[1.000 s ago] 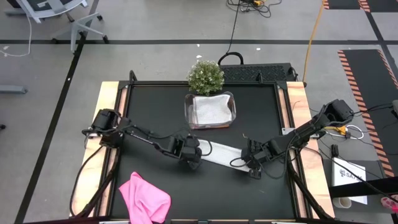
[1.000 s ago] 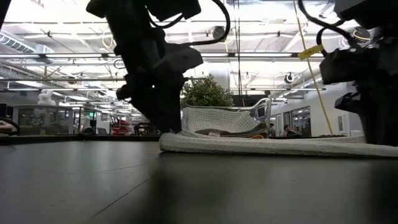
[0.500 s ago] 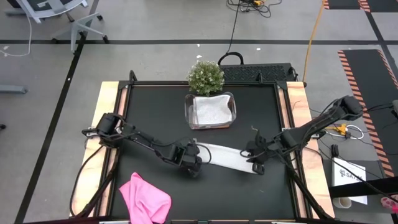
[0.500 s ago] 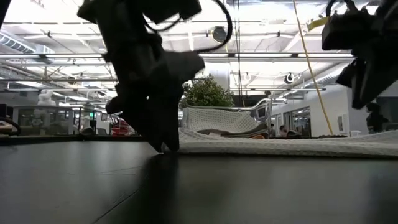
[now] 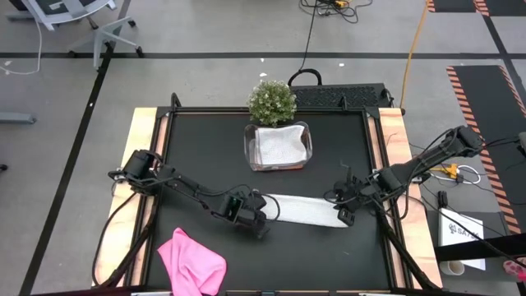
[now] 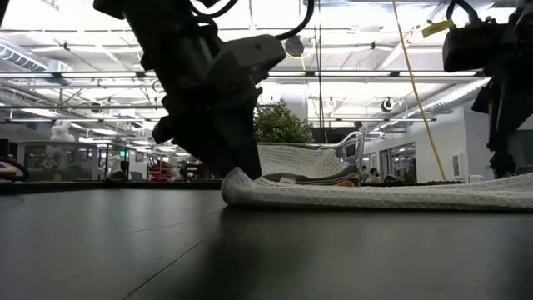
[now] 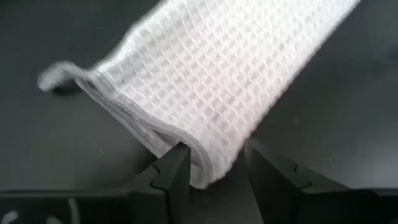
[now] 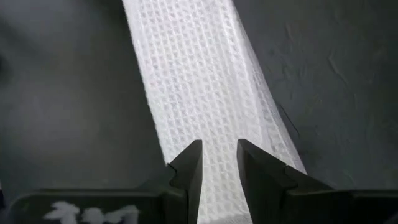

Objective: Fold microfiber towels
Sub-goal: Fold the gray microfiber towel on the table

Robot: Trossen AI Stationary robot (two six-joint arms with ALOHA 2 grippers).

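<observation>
A light grey waffle-weave microfiber towel (image 5: 304, 210), folded into a long strip, lies across the middle of the black table. My left gripper (image 5: 261, 217) is part open around its left end and my right gripper (image 5: 346, 215) is part open above its right end. In the low view the strip (image 6: 375, 193) rests flat on the table along its middle. A bright pink towel (image 5: 191, 261) lies crumpled at the table's near left edge. Another folded light towel (image 5: 278, 145) sits inside the clear tub. My left gripper has its two fingers apart around the strip's left end at a folded corner (image 7: 208, 163), several layers thick. The fingers slant down from the table's left. That end curls up slightly (image 6: 237, 178) off the table. My right gripper has its two fingers apart above the strip's right end (image 8: 219, 186), lying along the strip. It slants down from the table's right. That end (image 6: 516, 180) rests on the table, and the strip runs straight away from the fingers.
The clear plastic tub (image 5: 306, 153) stands at the table's far middle, with a small potted plant (image 5: 272, 100) just behind it. Bare black tabletop (image 5: 197, 156) lies left of the tub and in front of the strip.
My right gripper has pulled back toward the table's right edge and risen. My left gripper has moved toward the near edge. The strip, slanted before, now lies nearly level across the table and stretched longer.
</observation>
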